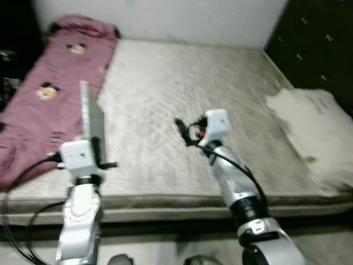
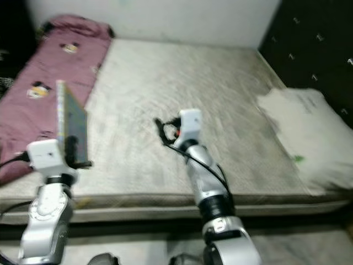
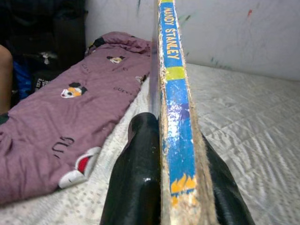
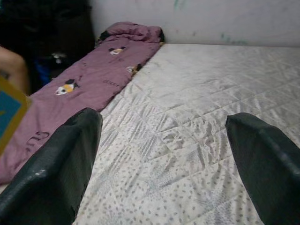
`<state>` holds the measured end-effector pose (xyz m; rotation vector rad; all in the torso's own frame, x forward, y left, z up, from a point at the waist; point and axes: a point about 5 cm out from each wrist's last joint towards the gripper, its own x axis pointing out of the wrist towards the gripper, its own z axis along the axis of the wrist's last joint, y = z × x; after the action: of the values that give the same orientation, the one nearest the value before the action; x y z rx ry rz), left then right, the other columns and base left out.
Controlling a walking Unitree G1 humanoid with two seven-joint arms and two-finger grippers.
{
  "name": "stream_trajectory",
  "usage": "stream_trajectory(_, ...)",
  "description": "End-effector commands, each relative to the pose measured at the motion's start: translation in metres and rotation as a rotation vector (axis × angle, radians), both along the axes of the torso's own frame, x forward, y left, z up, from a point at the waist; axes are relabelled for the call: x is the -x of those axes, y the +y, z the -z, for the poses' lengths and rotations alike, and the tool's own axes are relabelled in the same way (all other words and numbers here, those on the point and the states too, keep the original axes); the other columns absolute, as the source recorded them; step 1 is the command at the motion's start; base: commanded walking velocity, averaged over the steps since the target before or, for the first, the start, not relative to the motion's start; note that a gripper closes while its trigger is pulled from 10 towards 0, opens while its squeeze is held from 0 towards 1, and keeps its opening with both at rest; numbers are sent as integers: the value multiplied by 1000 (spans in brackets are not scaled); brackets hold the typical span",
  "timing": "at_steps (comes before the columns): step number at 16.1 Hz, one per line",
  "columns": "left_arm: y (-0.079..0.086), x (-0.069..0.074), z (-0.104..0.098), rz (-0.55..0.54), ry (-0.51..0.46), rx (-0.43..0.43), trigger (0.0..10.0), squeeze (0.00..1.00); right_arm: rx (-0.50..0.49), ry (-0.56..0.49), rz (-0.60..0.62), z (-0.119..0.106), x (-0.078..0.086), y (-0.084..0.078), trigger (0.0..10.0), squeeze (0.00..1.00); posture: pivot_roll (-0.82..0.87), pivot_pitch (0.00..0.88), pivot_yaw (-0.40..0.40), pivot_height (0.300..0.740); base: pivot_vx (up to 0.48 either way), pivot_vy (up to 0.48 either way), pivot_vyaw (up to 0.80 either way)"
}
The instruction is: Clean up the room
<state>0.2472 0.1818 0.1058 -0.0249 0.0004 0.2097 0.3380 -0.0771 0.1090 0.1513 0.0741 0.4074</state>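
The bed is lying across the scene, its quilted grey mattress running up to a pale wall. A maroon blanket printed with cartoon figures is covering the mattress's left side. A white pillow is resting at the right edge of the bed, against a dark panel. The book is standing upright above the near-left part of the mattress, just beside the blanket; its blue spine is reading "MANDY STANLEY". The left hand is clamping the book between its two black fingers. The right hand is hovering over the middle of the mattress, fingers spread apart and gripping nothing.
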Motion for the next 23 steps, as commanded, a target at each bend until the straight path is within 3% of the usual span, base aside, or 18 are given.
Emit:
stream_trajectory(1, -10, -4, -9, 31, -50, 9, 10000, 0, 20, -10, 34, -2, -3, -13, 10000, 0, -33, 0, -51, 740, 0, -480, 0)
stream_trajectory(4, -5, -2, -8, -13, -60, 38, 10000, 0, 15, -44, 85, -5, -1, -22, 10000, 0, -33, 0, -52, 740, 0, 0, 0)
stream_trajectory(6, 5, 2, -11, -45, -83, -16, 10000, 0, 26, -103, 123, -11, 4, -31, 10000, 0, -34, 0, -49, 740, 0, 0, 0)
stream_trajectory(8, 14, 11, -10, -77, -60, -118, 10000, 0, 91, -148, 186, -14, 14, -50, 10000, 0, -36, 0, -47, 740, 0, 0, 0)
stream_trajectory(10, 25, 19, -3, -147, -2, -119, 10000, 0, 125, -145, 240, -10, 21, -66, 10000, 0, -43, 0, -46, 740, 0, 0, 0)
stream_trajectory(12, 21, 17, -7, -74, -48, -86, 10000, 0, 126, -136, 240, -10, 23, -70, 10000, 0, -45, 0, -46, 740, 0, 0, 0)
stream_trajectory(15, 12, 11, -9, -38, -66, -86, 10000, 0, 134, -143, 196, -11, 24, -62, 10000, 0, -46, 0, -44, 740, 0, 0, 0)
stream_trajectory(20, 14, 15, -10, 7, -84, -112, 10000, 0, 152, -188, 228, -17, 22, -67, 10000, 0, -44, 0, -45, 740, 0, 0, 0)
stream_trajectory(23, 14, 16, -9, 13, -87, -97, 10000, 0, 98, -133, 221, -12, 25, -59, 10000, 0, -39, 0, -44, 740, 0, 0, 0)
